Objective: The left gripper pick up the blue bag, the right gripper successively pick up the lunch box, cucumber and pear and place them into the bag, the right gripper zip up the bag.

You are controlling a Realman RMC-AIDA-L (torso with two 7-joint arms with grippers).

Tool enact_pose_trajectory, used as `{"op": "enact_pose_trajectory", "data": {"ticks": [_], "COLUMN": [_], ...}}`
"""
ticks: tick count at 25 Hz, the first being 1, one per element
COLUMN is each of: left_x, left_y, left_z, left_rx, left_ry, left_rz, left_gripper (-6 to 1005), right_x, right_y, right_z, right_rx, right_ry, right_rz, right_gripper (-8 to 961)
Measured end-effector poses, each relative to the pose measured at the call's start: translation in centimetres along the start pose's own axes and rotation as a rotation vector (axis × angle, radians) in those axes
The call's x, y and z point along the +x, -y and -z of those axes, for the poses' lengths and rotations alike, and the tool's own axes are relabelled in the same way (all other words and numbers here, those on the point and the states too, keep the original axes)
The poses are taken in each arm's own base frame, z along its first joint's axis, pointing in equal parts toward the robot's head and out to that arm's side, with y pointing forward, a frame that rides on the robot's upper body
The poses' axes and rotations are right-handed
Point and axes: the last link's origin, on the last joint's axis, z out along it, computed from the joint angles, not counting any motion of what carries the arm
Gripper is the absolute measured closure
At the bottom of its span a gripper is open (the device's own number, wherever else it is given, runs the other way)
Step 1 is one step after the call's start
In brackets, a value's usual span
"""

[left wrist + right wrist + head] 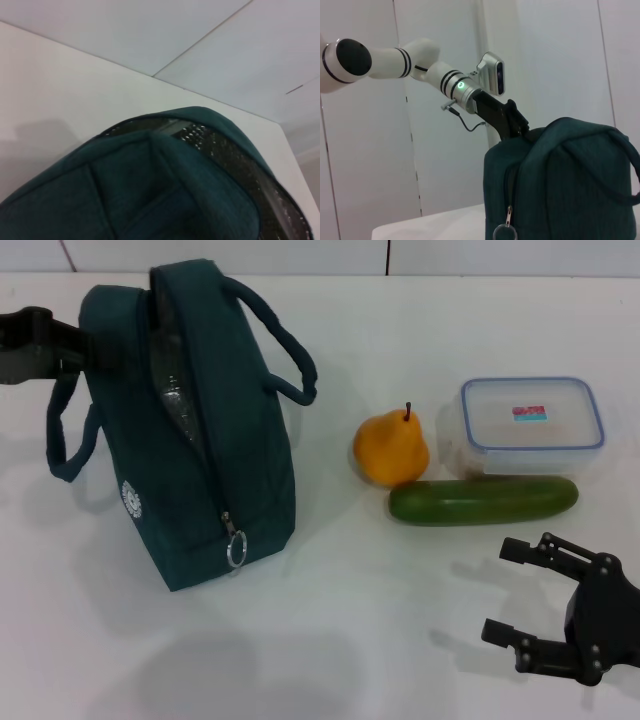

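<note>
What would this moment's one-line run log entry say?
left gripper: at blue bag | right gripper: open, empty | lunch box, cucumber, pear: outside bag

reaching in from the left edge of the head view, black left gripper (85, 352) at the upper far end of the blue bag (200, 440), fingers not discernible there; seen from the right wrist view as a white jointed arm with black bands, a silver wrist with a green light and a camera on it, black claw (517, 131) angled down onto the bag's top corner. low at the near right, right gripper (512, 592) off the table surface, two black fingers (528, 551) spread apart and pointing left, nothing between them.
</note>
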Motion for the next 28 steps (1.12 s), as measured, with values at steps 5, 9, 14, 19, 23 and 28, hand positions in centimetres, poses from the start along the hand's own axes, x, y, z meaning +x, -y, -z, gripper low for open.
{"op": "enact_pose_trajectory", "data": {"ticks": [5, 9, 14, 19, 23, 28], "left_x": [-0.1, 0.0, -0.1, -0.3, -0.2, 0.0], "left_y": [0.0, 0.0, -0.9, -1.9, -2.4, -3.1], "left_z": [-0.1, -0.1, 0.1, 0.0, -0.4, -1.0], "left_rx": [-0.003, -0.008, -0.071, -0.139, -0.161, -0.18], "left_ry": [0.001, 0.001, 0.006, 0.03, 0.048, 0.069], "left_rz": [0.0, 0.01, 0.024, 0.023, 0.019, -0.004], "left_gripper": [874, 914, 954, 954, 955, 955], "right_x": [-0.1, -0.3, -1.2, -2.1, -2.0, -1.1], "right_y": [0.0, 0.2, 0.8, 2.3, 3.4, 4.6], "right_z": [0.0, 0.0, 0.4, 1.6, 3.1, 4.5], "right_rx": [0.005, 0.017, 0.106, 0.268, 0.393, 0.501], "right_ry": [0.011, 0.023, 0.135, 0.324, 0.477, 0.606], "right_rz": [-0.001, -0.002, -0.082, -0.352, -0.577, -0.866], "right_gripper": [112, 112, 111, 111, 111, 112]}}
